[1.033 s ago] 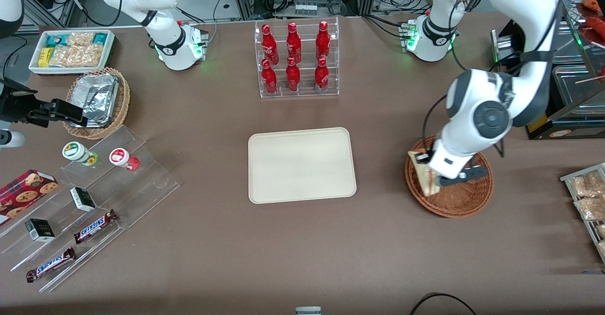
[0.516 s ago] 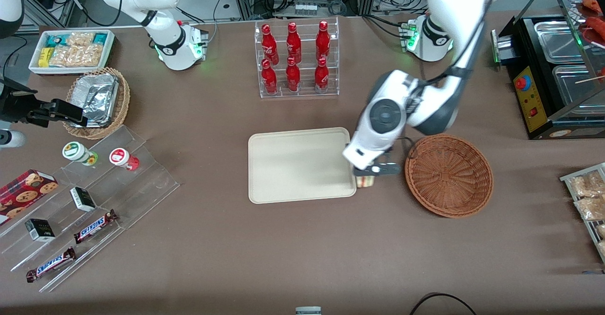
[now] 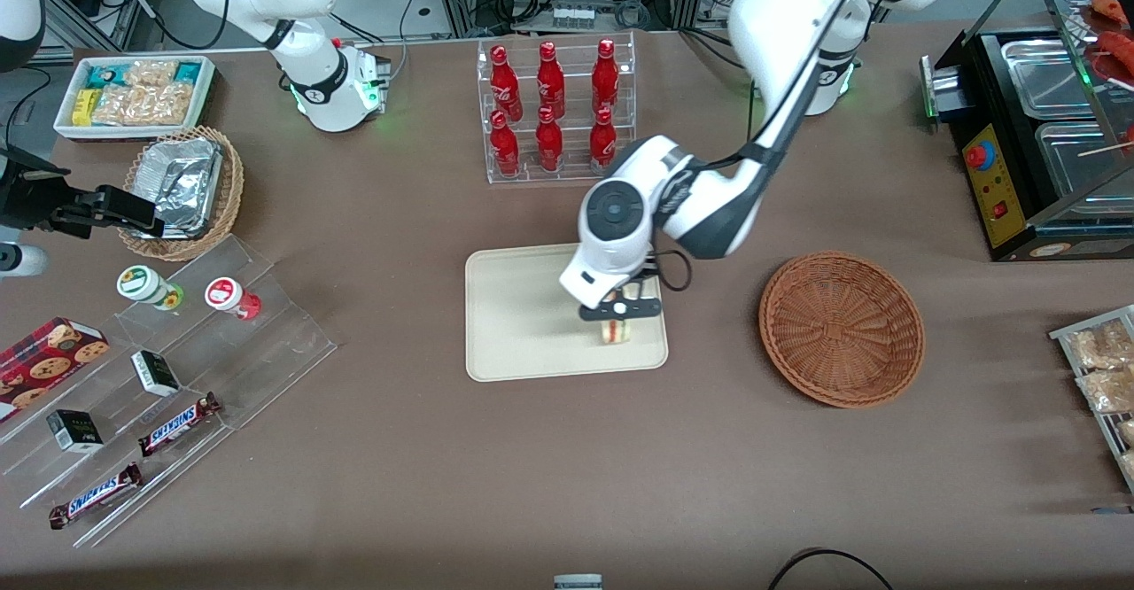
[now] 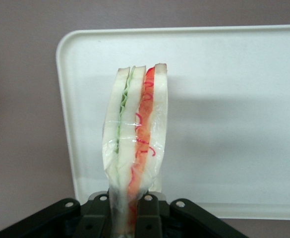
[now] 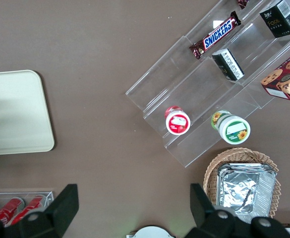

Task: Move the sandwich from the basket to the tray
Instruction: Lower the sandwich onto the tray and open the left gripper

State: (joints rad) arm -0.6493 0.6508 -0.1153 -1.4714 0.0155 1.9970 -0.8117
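Progress: you have the sandwich (image 3: 617, 331) out of the basket (image 3: 842, 329) and over the tray (image 3: 532, 324); the lift and carry look done; what is left, as I judge it, is the lowering, the release and the retreat
Sandwich: it hangs over the tray's corner nearest the front camera on the basket side; whether its tip touches the tray you cannot tell from the front view; in the left wrist view the wedge (image 4: 136, 139) stands on edge, wrapped in clear film, green filling on one side and red on the other, the cream tray (image 4: 244, 124) under it
Tool: the tool (image 3: 620, 310) sits directly above the sandwich, clamped on the wedge's narrow end; in the left wrist view its black fingers (image 4: 149, 218) press the bread from both sides, and the rest of the wedge sticks out past them toward the tray
Tray: bare apart from the sandwich above it; it lies in the middle of the brown surface (image 3: 399, 466)
Basket: empty, well apart from the tray, toward the working arm's end of the surface
Farther off: a clear rack of red bottles (image 3: 554, 107) stands farther from the front camera than the tray; keep the arm's elbow clear of it
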